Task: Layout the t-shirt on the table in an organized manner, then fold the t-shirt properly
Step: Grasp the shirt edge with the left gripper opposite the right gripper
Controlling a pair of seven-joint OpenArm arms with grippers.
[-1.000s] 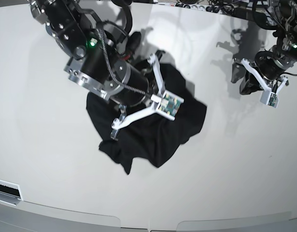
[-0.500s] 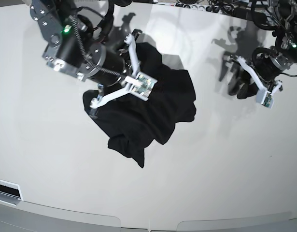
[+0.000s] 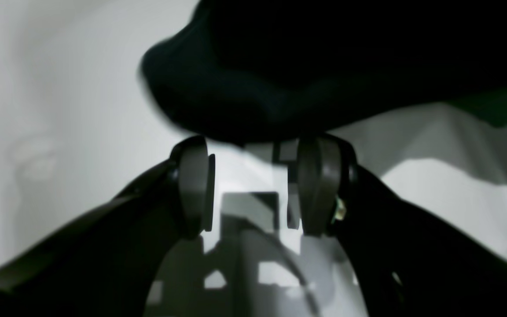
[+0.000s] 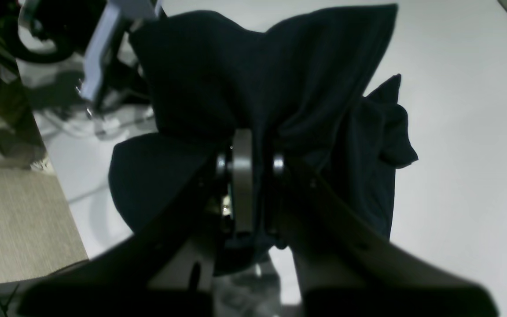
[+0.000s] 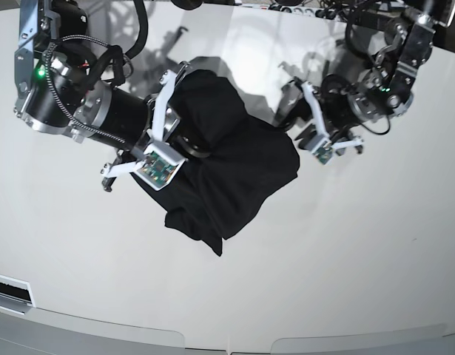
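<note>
White table [image 5: 345, 251] lies bare all around the bunched black t-shirt [image 5: 234, 166]. Right gripper [image 4: 253, 167] pinches its cloth; left gripper [image 3: 253, 189] – fingers apart, empty – sits beside the shirt's edge, whose sleeves are hidden.

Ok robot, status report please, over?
Right gripper shut on shirt, bunched, partly lifted. Left gripper open, empty, beside shirt edge. Table: nothing in the way.

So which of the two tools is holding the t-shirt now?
The right tool, on the base view's left: its jaws pinch a bunched fold of the black t-shirt. The left tool stands open, with cloth just beyond its tips, nothing gripped.
</note>
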